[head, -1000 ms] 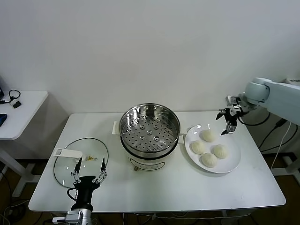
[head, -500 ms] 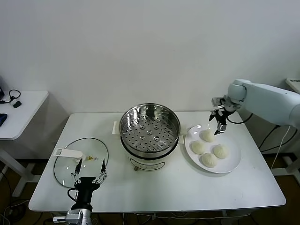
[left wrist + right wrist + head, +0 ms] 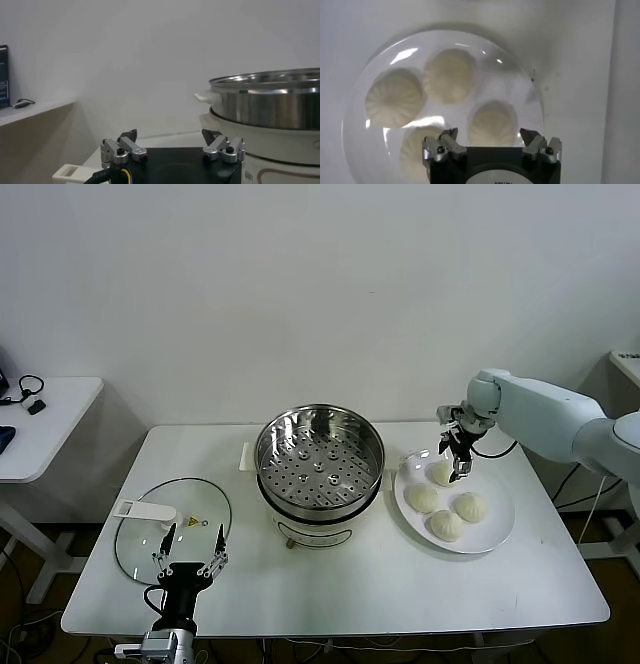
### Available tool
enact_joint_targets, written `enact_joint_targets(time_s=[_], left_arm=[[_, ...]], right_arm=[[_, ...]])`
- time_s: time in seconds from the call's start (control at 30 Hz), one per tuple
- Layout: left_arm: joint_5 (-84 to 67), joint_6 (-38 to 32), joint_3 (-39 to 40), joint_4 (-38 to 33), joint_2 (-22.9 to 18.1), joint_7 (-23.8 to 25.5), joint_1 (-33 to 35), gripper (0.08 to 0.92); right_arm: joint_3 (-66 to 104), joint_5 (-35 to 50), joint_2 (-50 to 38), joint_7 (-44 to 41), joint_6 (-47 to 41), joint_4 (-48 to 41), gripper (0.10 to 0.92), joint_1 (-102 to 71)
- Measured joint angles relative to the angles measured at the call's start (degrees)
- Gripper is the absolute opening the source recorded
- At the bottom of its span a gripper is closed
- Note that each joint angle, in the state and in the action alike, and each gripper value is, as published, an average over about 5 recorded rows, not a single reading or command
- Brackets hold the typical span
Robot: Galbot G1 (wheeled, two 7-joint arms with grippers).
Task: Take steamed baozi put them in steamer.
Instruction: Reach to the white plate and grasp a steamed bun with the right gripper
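Four baozi (image 3: pixel 489 123) pleats-up (round) | right hand (image 3: pixel 456 456) open above

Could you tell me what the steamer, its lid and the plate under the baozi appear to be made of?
Steamer: polished stainless steel by its mirror-like reflections, with a perforated tray, on a white, probably plastic base. Lid: clear glass, since the table shows through, with a white handle. Plate: glossy white, likely ceramic, judging by its highlights.
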Motion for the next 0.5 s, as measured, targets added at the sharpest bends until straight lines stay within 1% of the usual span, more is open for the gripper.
enact_joint_targets(time_s=[0.5], left_arm=[[0.41,-0.45,-0.68,0.93,0.81,0.04,-0.30,0.823]], right_arm=[[2.89,-1.43,1.92,-0.04,0.50,-5.83,0.823,-3.33]])
